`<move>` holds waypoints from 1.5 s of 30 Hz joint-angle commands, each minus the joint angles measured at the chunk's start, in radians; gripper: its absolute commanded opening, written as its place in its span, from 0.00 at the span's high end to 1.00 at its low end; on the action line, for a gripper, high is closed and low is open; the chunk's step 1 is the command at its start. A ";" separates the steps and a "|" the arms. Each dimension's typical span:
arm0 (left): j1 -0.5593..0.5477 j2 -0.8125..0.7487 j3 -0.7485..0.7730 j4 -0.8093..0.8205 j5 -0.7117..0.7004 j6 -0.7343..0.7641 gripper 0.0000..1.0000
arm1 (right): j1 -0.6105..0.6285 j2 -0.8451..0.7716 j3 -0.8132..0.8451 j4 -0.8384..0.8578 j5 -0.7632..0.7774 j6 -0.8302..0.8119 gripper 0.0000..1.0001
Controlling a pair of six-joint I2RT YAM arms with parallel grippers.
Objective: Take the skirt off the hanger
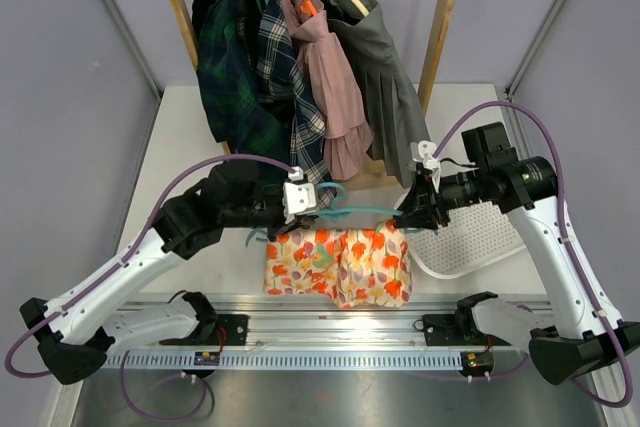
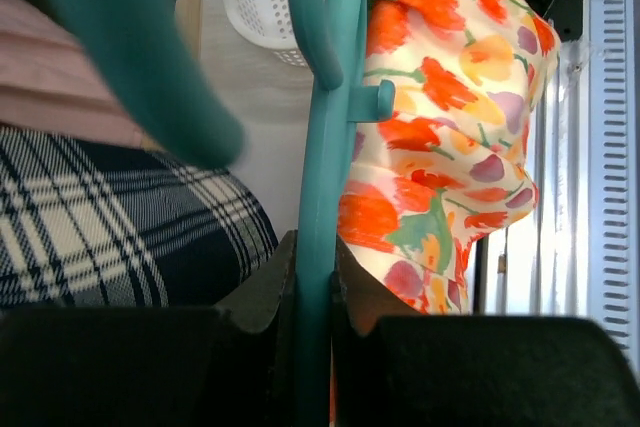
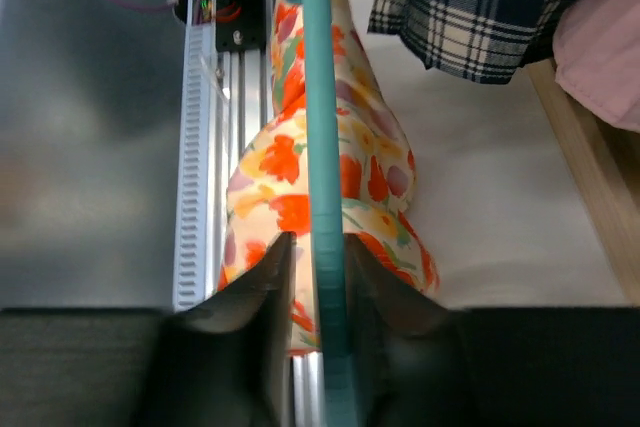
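The floral skirt (image 1: pixel 340 262), white with orange and red flowers, hangs from a teal hanger (image 1: pixel 360 211) held level above the table's front. My left gripper (image 1: pixel 303 199) is shut on the hanger near its hook; the left wrist view shows the teal bar (image 2: pixel 318 197) pinched between the jaws at my left gripper (image 2: pixel 315 277), with the skirt (image 2: pixel 440 97) to its right. My right gripper (image 1: pixel 410 215) is at the hanger's right end. In the right wrist view my right gripper (image 3: pixel 315 247) straddles the bar (image 3: pixel 322 147), with a gap on one side, over the skirt (image 3: pixel 270 167).
A wooden rack (image 1: pixel 440 37) at the back carries plaid, pink and grey garments (image 1: pixel 300 87) on hangers, close behind both grippers. A white perforated basket (image 1: pixel 465 237) lies on the table under the right arm. A metal rail (image 1: pixel 340 332) runs along the near edge.
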 commanded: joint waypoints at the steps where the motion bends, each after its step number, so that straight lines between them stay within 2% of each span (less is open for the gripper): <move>1: 0.004 -0.027 -0.007 0.073 -0.137 -0.222 1.00 | 0.015 -0.002 0.042 0.233 -0.052 0.320 0.67; 2: 0.004 -0.033 -0.011 0.073 -0.154 -0.268 1.00 | 0.015 0.003 0.046 0.268 -0.034 0.380 0.46; 3: 0.004 -0.044 -0.020 0.082 -0.168 -0.366 1.00 | 0.015 0.004 0.054 0.313 0.001 0.434 0.35; 5: 0.004 -0.089 -0.060 0.107 -0.210 -0.451 1.00 | 0.015 0.009 0.089 0.351 0.055 0.580 0.16; 6: 0.004 -0.108 -0.075 0.133 -0.221 -0.565 1.00 | 0.015 0.003 0.094 0.376 0.092 0.630 0.09; 9: 0.004 -0.185 -0.132 0.171 -0.266 -0.717 1.00 | 0.016 -0.040 0.088 0.411 0.176 0.703 0.07; 12: 0.004 -0.254 -0.178 0.208 -0.293 -0.831 1.00 | 0.015 -0.094 0.013 0.424 0.157 0.730 0.08; 18: 0.004 -0.291 -0.194 0.265 -0.294 -0.991 1.00 | 0.033 -0.177 -0.243 0.471 0.170 0.798 0.11; 24: 0.004 -0.289 -0.194 0.328 -0.274 -1.071 1.00 | 0.143 -0.136 -0.311 0.575 0.320 0.850 0.11; 29: 0.004 -0.291 -0.197 0.358 -0.283 -1.094 1.00 | 0.196 -0.100 -0.322 0.666 0.376 0.956 0.10; 32: 0.004 -0.298 -0.206 0.372 -0.281 -1.106 1.00 | 0.226 -0.089 -0.322 0.719 0.368 1.002 0.15; 35: 0.004 -0.303 -0.218 0.384 -0.274 -1.112 1.00 | 0.246 -0.067 -0.319 0.775 0.390 1.068 0.31; 36: 0.004 -0.303 -0.220 0.381 -0.272 -1.112 1.00 | 0.246 -0.057 -0.314 0.799 0.383 1.080 0.47; 39: 0.004 -0.306 -0.227 0.380 -0.264 -1.108 1.00 | 0.248 -0.027 -0.297 0.824 0.385 1.119 0.73; 40: 0.004 -0.306 -0.230 0.381 -0.261 -1.105 1.00 | 0.248 -0.017 -0.294 0.825 0.386 1.131 0.92; 41: 0.004 -0.307 -0.232 0.377 -0.263 -1.100 1.00 | 0.250 -0.014 -0.289 0.824 0.396 1.134 1.00; 45: 0.004 -0.329 -0.263 0.352 -0.289 -1.059 1.00 | 0.248 -0.028 -0.239 0.796 0.388 1.096 1.00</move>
